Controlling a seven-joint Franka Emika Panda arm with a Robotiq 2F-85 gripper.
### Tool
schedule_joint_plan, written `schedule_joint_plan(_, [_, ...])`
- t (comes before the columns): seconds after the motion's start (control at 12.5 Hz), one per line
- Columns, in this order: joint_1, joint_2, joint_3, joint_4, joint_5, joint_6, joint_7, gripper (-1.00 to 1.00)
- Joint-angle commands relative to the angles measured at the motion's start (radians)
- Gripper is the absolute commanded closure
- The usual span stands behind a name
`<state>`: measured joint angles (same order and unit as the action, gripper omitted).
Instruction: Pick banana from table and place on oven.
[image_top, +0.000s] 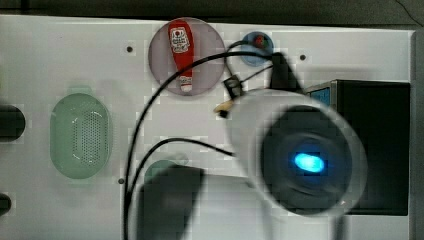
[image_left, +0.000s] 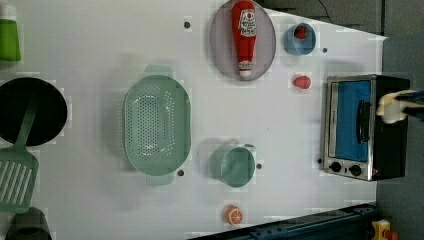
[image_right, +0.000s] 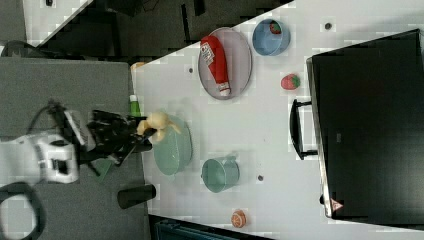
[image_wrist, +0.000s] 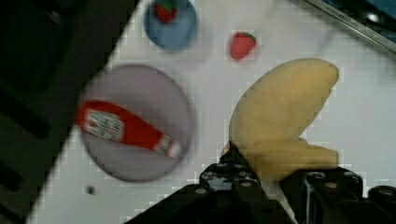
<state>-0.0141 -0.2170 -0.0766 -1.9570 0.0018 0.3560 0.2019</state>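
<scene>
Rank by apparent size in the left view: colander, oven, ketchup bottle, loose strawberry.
1. colander and oven: similar footprint here, too close to split; the oven stands taller, so nearer the camera, which may inflate it.
2. ketchup bottle
3. loose strawberry, clearly smallest.

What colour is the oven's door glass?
Blue-tinted; the oven door shows best in the left view.
</scene>
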Motion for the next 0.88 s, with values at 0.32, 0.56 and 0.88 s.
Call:
schedule_joint_plan(0.32, [-0.039, 0.131, -0.244, 0.028, -0.022, -0.044, -0.239, 0.61])
schedule_joint_plan(0.56, [-0.041, 0.199, -0.380, 0.039, -0.062, -0.012, -0.485, 0.61])
schedule_joint_plan(0.88, [-0.043, 0.336, -0.503, 0.064, -0.068, 0.144, -0.778, 0.61])
